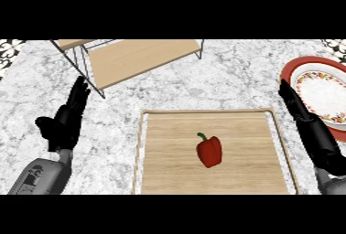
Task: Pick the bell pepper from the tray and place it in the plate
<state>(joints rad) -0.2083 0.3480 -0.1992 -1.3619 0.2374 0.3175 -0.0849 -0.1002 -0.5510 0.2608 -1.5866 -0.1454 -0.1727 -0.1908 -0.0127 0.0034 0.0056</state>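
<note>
Since nothing is grasped yet, the left hand (66, 119) hangs over the marble counter (202, 87) at the view's left, fingers straight and spread, well apart from everything the task names. Behind it, a wooden rack (138, 55) on thin metal legs takes up the far-left corner, so I judge that side poor for swinging. The tray (140, 151) lies centred and close in, its raised rim a lip to clear. The bell pepper (209, 151) rests on its side near the tray's middle, stem pointing away, with bare wood all round for fingers to close in. The right hand (307, 121), also open and holding nothing, stands just beside the tray's right rim. It overlaps the near edge of the plate (329, 93), so it is probably the better placed for a short carry.
</note>
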